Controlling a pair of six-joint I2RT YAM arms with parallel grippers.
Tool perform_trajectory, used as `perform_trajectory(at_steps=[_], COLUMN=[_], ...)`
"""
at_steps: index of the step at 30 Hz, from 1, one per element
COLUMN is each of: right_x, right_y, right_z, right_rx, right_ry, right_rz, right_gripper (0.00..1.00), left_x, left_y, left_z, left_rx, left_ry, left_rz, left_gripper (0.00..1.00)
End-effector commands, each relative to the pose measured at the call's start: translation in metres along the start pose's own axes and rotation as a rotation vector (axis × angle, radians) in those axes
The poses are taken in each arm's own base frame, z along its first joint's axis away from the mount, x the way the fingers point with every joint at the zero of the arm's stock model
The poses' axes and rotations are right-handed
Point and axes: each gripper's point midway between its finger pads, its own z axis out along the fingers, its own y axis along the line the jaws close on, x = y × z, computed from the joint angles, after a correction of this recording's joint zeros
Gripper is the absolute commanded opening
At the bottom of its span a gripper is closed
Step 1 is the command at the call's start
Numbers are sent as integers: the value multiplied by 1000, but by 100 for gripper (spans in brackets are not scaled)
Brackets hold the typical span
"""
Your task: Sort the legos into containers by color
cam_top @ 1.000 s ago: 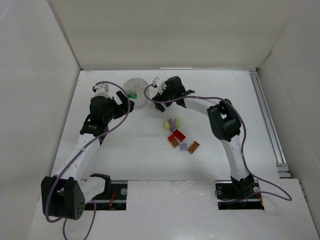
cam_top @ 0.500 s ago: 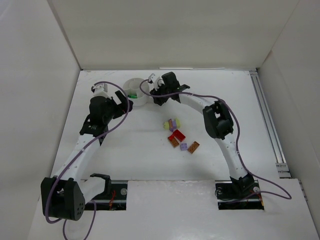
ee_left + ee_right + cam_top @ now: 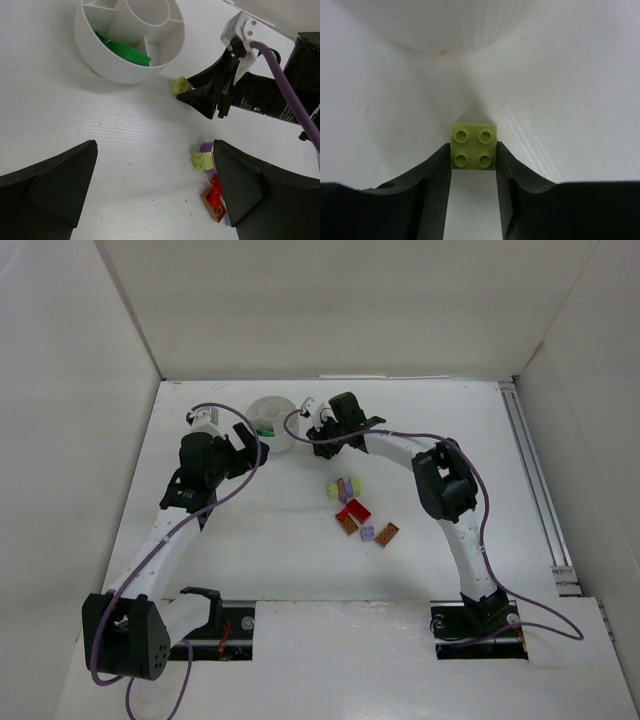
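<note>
Green bricks (image 3: 122, 50) fill one wedge of the white dish (image 3: 115, 70) at the far side of the table, left of centre; the other wedges in view look bare, so I judge the sorting barely begun. The right gripper (image 3: 473, 162) has its fingers pressed against both sides of a pale yellow-green brick (image 3: 473, 146) that seems to rest on the table just beside the dish's right wall, while the left gripper (image 3: 154, 145) hangs spread wide and empty to the dish's left. A cluster of loose bricks (image 3: 355, 510), yellow-green, lilac, red and orange-brown, lies unsorted nearer, around the table's middle
</note>
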Motion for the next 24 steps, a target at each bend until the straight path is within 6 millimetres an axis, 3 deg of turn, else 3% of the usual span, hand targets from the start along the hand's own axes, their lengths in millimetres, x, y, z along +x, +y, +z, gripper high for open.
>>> perform_trajectory(at_steps=[1,2,4,5,6,7,8,9,12,13,16,24], right_x=[-30,-59,-70,-64,-82,-88,-75,-97,-97,-106,-110,-121], right_y=[20,22,39,47,54,68,80,86,110,118,137,151], right_z=[-33,-53,-69,-74,-96,-107,-111,-135,-154,-166,-178,-192], right_rx=[-64,-37,-73,-92,-104,-158,-197,-194,-240,-237,-256,-258], right_ry=[-117,-199,-260,-284,-351,-396,-401,-484,-539,-569,-594,-627], right_rz=[-132,-200,-260,-277,-326,-346,-355,-399,-444,-474,-498,-532], right_gripper=[33,30,30,30,30,30,30,30,30,30,30,33], left_x=[-11,-9,-4,-3,-2,5,3,6,15,21,27,36], left_y=[-26,-29,-42,-46,-51,-56,-60,-64,-70,-75,-91,-124], left_z=[-4,-2,-3,-2,-4,-5,-6,-5,-7,-9,-14,-23], left_rx=[120,140,216,243,274,310,331,352,406,433,508,579], left_ry=[0,9,40,49,56,90,85,94,124,139,150,152], left_rz=[44,45,51,53,65,65,70,74,69,75,77,99], left_gripper=[100,100,100,100,100,100,100,100,100,100,100,96])
